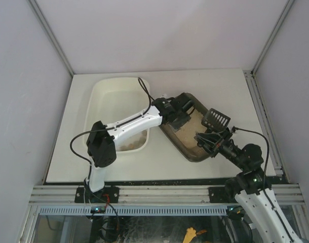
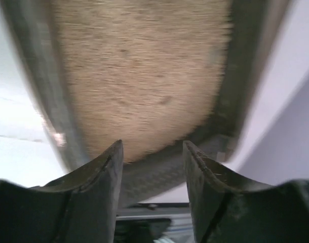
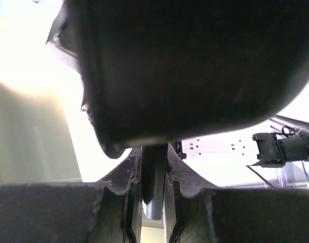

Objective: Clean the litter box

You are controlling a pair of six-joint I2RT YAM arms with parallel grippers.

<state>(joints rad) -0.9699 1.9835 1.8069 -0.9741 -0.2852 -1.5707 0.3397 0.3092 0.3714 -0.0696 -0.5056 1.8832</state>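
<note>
The litter box [image 1: 190,156] lies slantwise on the table [image 1: 220,86], just beside the white tub [image 1: 93,101]. I judge the scooping step is in hand: the right gripper [image 1: 207,139] is closed on the handle of the black scoop [image 1: 216,119] at the box's right edge, while the left gripper [image 1: 177,117] stands half open at the far end and holds nothing. The next move probably calls for lowering the scoop flat into the sand and for a steady box. Only the left wrist view shows the parted fingers [image 2: 106,172] with the rim beyond them, and only the right wrist view shows the thin handle pinched.
</note>
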